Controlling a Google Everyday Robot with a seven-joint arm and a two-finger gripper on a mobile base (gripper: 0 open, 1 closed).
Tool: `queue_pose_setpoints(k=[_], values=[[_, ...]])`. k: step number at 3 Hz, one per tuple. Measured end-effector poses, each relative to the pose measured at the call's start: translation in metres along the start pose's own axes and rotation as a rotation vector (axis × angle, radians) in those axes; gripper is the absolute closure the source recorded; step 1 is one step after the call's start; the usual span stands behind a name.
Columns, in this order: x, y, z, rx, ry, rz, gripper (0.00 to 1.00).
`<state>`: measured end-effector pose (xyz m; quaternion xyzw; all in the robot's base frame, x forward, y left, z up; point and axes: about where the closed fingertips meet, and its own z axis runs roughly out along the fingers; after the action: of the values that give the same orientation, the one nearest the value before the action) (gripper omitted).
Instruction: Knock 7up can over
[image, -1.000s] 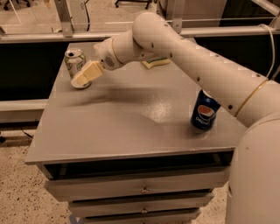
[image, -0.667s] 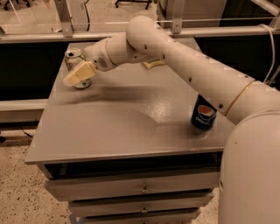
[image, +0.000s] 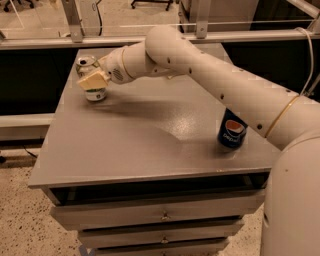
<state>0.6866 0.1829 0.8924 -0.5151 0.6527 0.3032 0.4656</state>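
The 7up can (image: 86, 64) is a small silver-white can with green markings. It stands near the far left corner of the grey table (image: 140, 145), upright or leaning slightly. My gripper (image: 93, 80) is at the end of the white arm that reaches in from the right. It is right against the front of the can and covers its middle. Only the can's silver top and its base show.
A blue Pepsi can (image: 231, 131) stands upright near the table's right edge, under my forearm. Drawers run below the table's front edge. A metal rail and posts run behind the table. The floor is speckled.
My gripper has moved slightly left and still overlaps the 7up can. The can still stands in about the same place. The Pepsi can has not moved.
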Motion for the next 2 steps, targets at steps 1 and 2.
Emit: queue_pose_setpoints(k=[1,2], values=[[-0.005,-0.004,-0.03,0.069,0.004,-0.019,0.82],[-0.017,0.0,-0.075,0.152,0.116,-0.093,1.0]])
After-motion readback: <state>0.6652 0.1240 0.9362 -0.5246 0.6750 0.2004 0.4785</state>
